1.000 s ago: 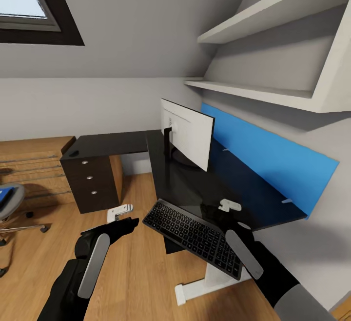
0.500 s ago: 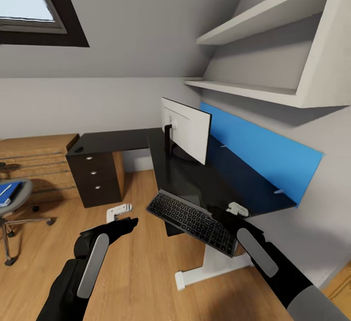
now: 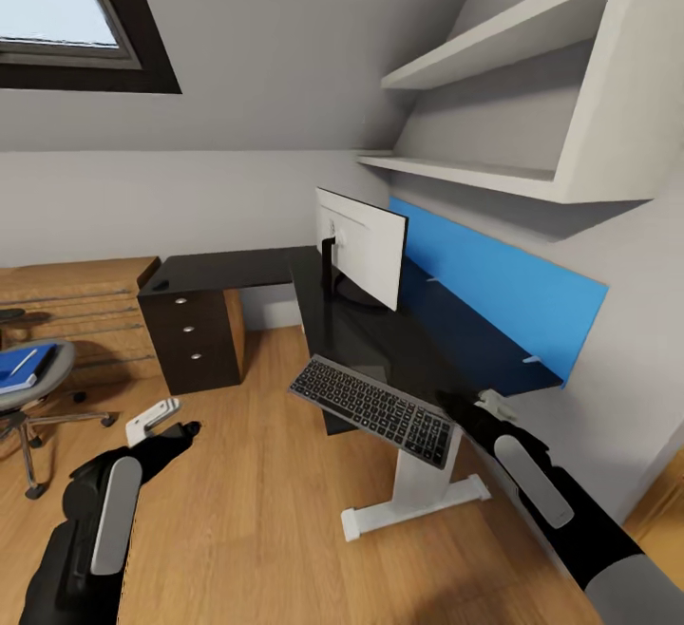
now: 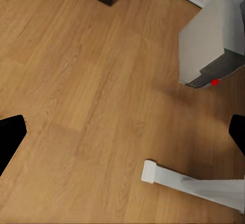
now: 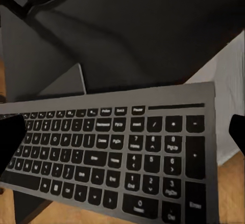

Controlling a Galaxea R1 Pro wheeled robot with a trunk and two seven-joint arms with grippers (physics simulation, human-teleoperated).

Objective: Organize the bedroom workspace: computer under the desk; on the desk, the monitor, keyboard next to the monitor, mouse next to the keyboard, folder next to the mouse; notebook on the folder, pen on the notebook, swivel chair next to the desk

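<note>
Keyboard lying at the desk's front edge

We see the right gripper (image 3: 454, 408) open above the right end of the keyboard (image 3: 372, 408), which is tilted and overhangs the front edge of the desk (image 3: 380, 345). The monitor (image 3: 361, 247) stands upright on the desk, further back. The left gripper (image 3: 160, 427) hangs over the wood floor (image 4: 92, 96) with its jaws wide apart and nothing between them. At the head view's left edge, the blue folder (image 3: 21, 367) lies on the seat of the swivel chair (image 3: 38, 388), well apart from the desk.
</note>
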